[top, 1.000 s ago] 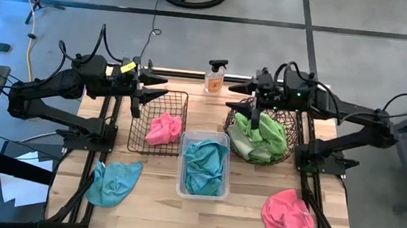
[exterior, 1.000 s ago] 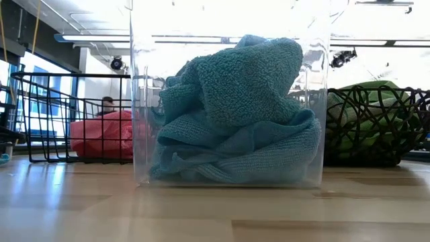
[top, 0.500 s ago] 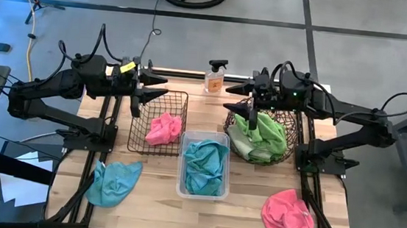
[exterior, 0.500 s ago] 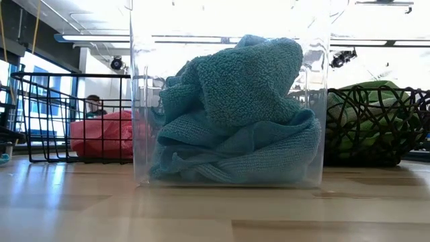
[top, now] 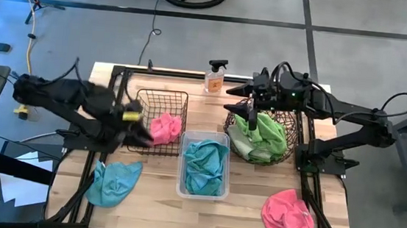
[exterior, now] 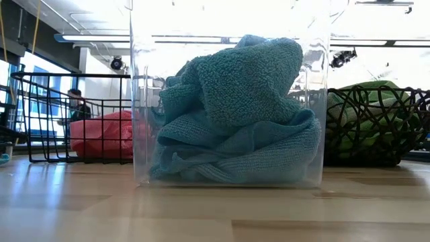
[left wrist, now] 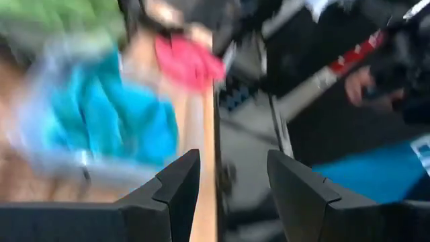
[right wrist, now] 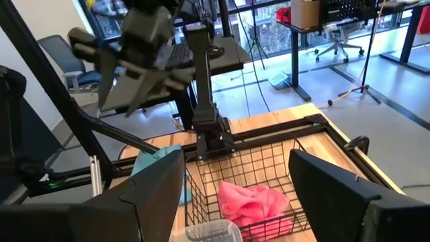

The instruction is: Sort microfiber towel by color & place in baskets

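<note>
In the high view my left gripper (top: 140, 129) hangs open and blurred at the near left corner of the black wire basket (top: 143, 94), which holds a pink towel (top: 164, 127). Its fingers (left wrist: 176, 191) have nothing between them. My right gripper (top: 242, 108) stands open above the far left rim of the round woven basket (top: 286, 152), where green towels (top: 262, 132) lie. The clear tub (top: 181, 187) holds teal towels (top: 205, 166). A loose teal towel (top: 112, 182) lies flat at the near left of the table. A loose pink towel (top: 288, 217) lies at the near right.
A clear spray bottle (top: 215, 78) stands at the table's far edge between the two arms. The low view shows the tub (exterior: 138, 134) in the middle, the wire basket (exterior: 40, 121) left and the woven basket (exterior: 376, 128) right. A person (exterior: 75, 107) is in the room behind.
My left gripper has swung from above the wire basket's far left corner toward the table's near edge, along the basket's left side. It has sunk a little and rolled, and it stays open.
</note>
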You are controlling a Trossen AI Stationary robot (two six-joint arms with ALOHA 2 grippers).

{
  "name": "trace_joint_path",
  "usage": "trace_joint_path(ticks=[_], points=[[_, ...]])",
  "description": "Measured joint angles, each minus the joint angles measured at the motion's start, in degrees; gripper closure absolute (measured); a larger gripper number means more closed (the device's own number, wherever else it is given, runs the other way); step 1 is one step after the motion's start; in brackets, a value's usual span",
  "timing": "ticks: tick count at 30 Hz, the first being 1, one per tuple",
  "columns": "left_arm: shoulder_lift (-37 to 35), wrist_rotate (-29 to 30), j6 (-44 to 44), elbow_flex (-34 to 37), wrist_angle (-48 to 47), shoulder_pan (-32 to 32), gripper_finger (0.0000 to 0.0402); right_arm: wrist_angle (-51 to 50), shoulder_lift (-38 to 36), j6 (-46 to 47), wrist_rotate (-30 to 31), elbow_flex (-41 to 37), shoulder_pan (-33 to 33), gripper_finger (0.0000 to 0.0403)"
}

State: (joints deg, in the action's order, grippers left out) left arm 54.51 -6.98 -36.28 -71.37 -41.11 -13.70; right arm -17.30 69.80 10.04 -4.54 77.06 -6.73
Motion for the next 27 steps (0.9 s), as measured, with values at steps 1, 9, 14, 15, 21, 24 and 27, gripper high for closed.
trace_joint_path(ticks=[1, 9, 14, 15, 21, 24, 27], points=[[0.44, 0.06, -2.09, 0.0, -1.67, -2.05, 0.0238, -0.24, 0.0, 0.0, 0.02, 0.0, -0.01, 0.0135], [8.52, -0.34, -23.88, 0.02, -21.03, -18.72, 0.0238, -2.48, -0.02, 0.0, 1.06, 0.0, -0.01, 0.0135], [16.48, 0.92, -32.67, 0.04, -28.72, -27.41, 0.0238, -3.84, -0.02, -0.02, 1.09, -0.02, -0.01, 0.0135], [18.08, 1.66, -34.07, 0.04, -29.19, -28.89, 0.0238, -3.95, -0.02, -0.02, 1.09, -0.02, -0.01, 0.0135], [26.54, -1.29, -39.44, 1.74, -28.93, -34.92, 0.0217, -4.54, -0.02, -0.94, 1.11, -0.02, -0.01, 0.0135], [28.29, -6.21, -42.87, 5.72, -27.92, -37.12, 0.0192, -4.71, -0.02, -1.51, 1.14, -0.02, -0.02, 0.0135], [28.25, -9.31, -45.8, 11.11, -23.07, -38.89, 0.0165, -5.38, -0.02, -1.53, 1.12, -0.02, -0.33, 0.0135]])
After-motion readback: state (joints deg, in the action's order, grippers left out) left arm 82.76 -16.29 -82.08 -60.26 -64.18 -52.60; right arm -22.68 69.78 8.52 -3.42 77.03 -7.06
